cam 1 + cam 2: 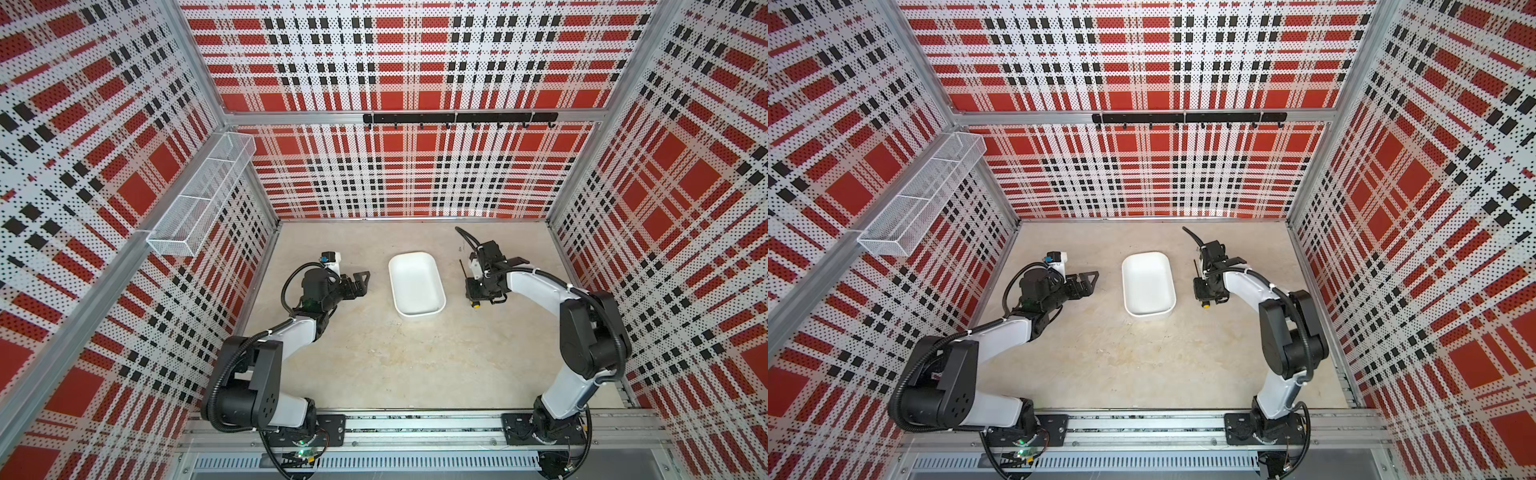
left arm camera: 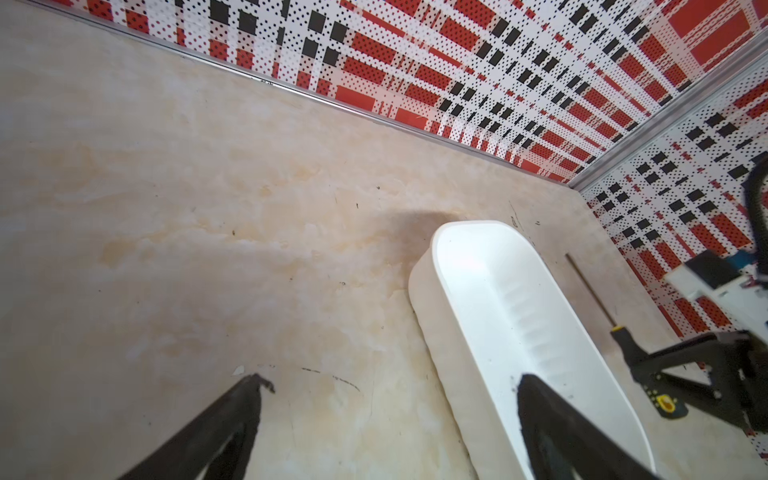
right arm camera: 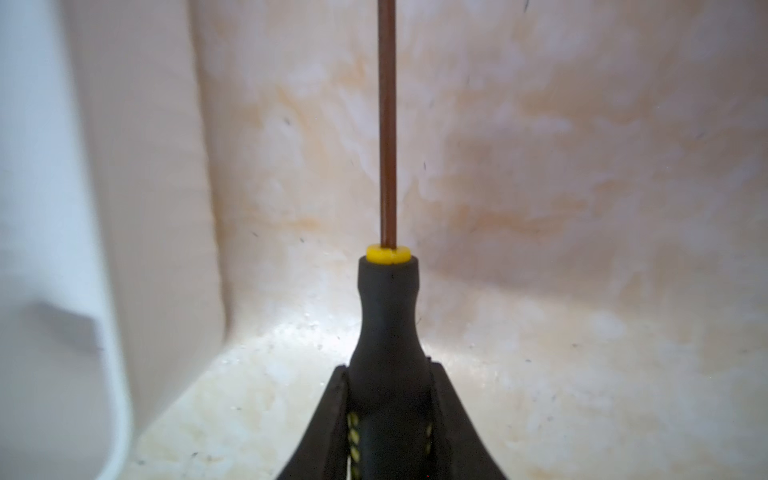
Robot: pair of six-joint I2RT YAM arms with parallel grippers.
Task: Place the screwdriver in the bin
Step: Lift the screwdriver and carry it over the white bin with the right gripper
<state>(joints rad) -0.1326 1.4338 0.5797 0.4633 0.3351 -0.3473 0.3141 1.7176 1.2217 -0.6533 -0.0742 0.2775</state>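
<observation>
The screwdriver (image 3: 388,316) has a black handle, a yellow collar and a thin shaft (image 1: 462,268). It points toward the back wall, low over the table just right of the bin (image 1: 415,286). My right gripper (image 3: 388,374) is shut on its handle, one finger on each side; the yellow end cap (image 1: 475,305) sticks out behind. The bin (image 1: 1148,284) is a shallow white tub, empty, at mid-table. My left gripper (image 1: 362,282) hangs open left of the bin with nothing between its fingers (image 2: 249,399). The left wrist view also shows the screwdriver (image 2: 590,291) beyond the bin (image 2: 498,291).
A white wire-mesh basket (image 1: 203,195) hangs on the left wall. A black hook rail (image 1: 459,118) runs along the back wall. Plaid walls close in the table on three sides, and the arms' base rail (image 1: 415,428) runs along the front.
</observation>
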